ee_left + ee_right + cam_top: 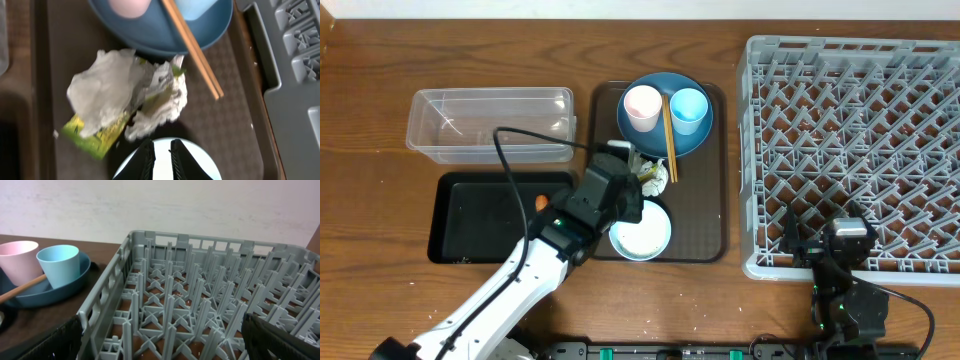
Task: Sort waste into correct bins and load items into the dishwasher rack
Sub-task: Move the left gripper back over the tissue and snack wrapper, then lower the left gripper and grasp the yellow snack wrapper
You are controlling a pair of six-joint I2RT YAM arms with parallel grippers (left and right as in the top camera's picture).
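**A:** What is the biggest thing on the table?

**B:** The grey dishwasher rack, on the right. The right tool hangs over its near edge with its fingers spread wide, holding nothing.

**A:** And next?

**B:** The brown serving tray in the middle. Left of it are the clear tub, farther off, and the black tray, nearer. Only the overhead view shows more than an edge of those two, and the orange carrot piece lying in the black tray.

**A:** What is on the serving tray?

**B:** At the far end, the dark-blue plate carries the pink cup, the light-blue cup and the chopsticks. The bowl sits at the near end. The crumpled wrapper lies between plate and bowl.

**A:** And the left tool?

**B:** It is over the bowl's far rim, just short of the wrapper, with its fingers barely parted and gripping nothing. From overhead its arm hides part of the wrapper, but the wrist view shows it whole.

**A:** Is there any writing?

**B:** There is yellow-green print on the wrapper, too blurred to read.
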